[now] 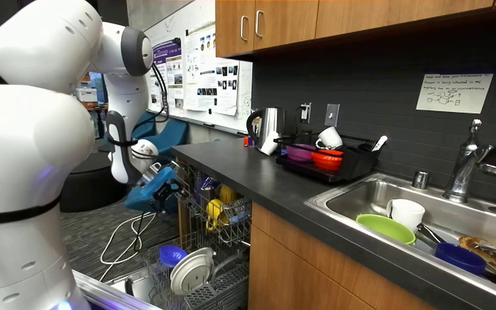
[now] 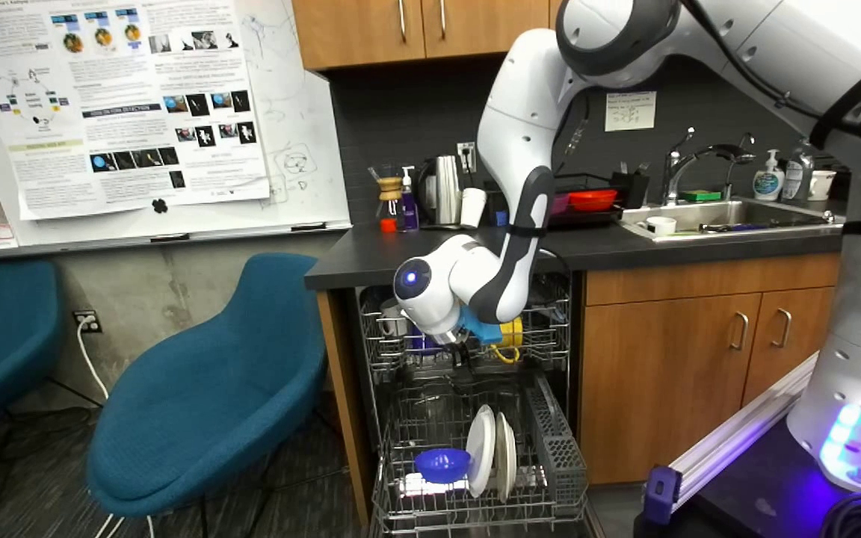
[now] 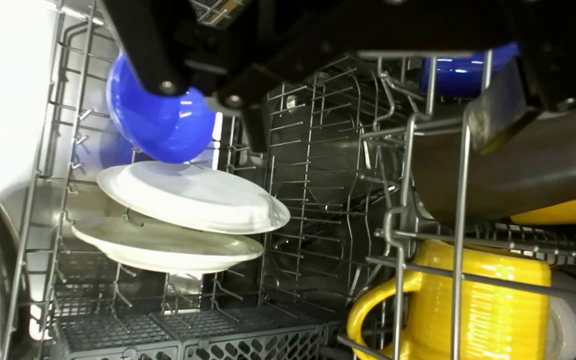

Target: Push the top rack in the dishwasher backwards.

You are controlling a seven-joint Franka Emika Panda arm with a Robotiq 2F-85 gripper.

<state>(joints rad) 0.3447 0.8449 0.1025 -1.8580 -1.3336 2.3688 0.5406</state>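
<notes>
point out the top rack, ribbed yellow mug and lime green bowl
Top rack (image 3: 460, 215): wrist view, on one wire
Ribbed yellow mug (image 3: 500, 315): wrist view, on its side
Lime green bowl (image 1: 385, 228): an exterior view, on its inner wall

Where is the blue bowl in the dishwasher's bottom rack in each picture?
In an exterior view: blue bowl low, left of centre.
In an exterior view: blue bowl low, about central.
In the wrist view: blue bowl upper left, partly hidden.
Shared landmark: pale plates beside it.
</notes>
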